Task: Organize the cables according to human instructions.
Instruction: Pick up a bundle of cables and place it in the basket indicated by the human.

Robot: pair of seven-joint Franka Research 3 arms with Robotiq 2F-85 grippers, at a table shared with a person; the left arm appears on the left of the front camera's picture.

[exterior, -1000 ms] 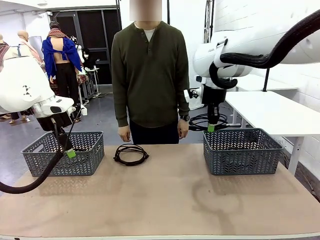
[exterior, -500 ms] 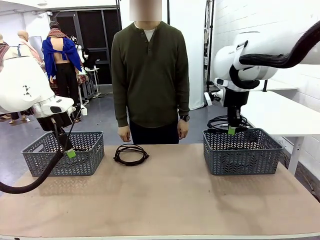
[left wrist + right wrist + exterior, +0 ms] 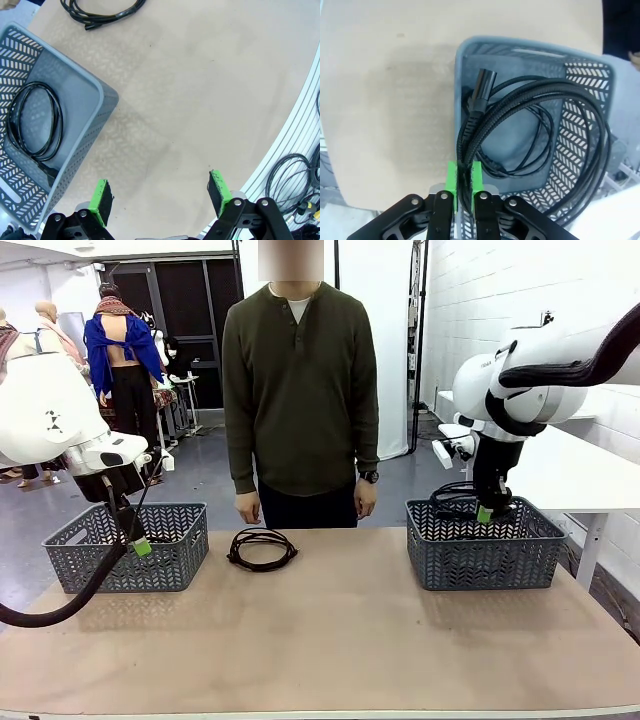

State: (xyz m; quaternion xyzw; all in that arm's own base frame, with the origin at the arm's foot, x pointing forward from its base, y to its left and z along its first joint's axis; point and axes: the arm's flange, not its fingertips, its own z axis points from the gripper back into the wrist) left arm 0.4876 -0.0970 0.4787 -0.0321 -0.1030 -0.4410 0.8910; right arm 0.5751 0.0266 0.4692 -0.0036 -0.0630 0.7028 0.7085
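A tan worktop carries a grey basket at each end, and the person stands at its far edge, arms down. The right gripper is clamped on one coiled cable, pinching several strands together, and holds it over the right basket with the loops drooping inside. The left gripper hangs wide open and empty beside the left basket, where a second cable lies. A third coil rests on the worktop between the baskets. These cords look light, limp and springy. A pinch across bundled strands, away from the plug, should keep a coil together.
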